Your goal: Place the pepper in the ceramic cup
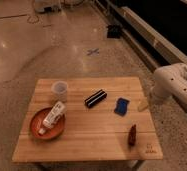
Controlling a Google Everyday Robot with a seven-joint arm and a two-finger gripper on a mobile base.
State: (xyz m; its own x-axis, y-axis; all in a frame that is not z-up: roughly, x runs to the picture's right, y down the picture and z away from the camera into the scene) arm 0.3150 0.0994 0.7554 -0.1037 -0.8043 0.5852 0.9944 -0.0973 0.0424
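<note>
The pepper (pixel 132 135), slim and dark red-brown, lies on the wooden table (pixel 87 137) near its front right corner. The ceramic cup (pixel 60 89), short and pale, stands at the back left of the table. My gripper (pixel 143 106) hangs off the white arm (pixel 169 82) at the table's right edge, beside the blue piece and behind the pepper, apart from both.
A red-orange bowl (pixel 34 124) with a white tube-like item (pixel 53 116) in it sits at the front left. A black box (pixel 95 98) lies mid-table. A blue rectangular piece (pixel 121 106) lies right of it. Concrete floor surrounds the table; a dark wall runs along the right.
</note>
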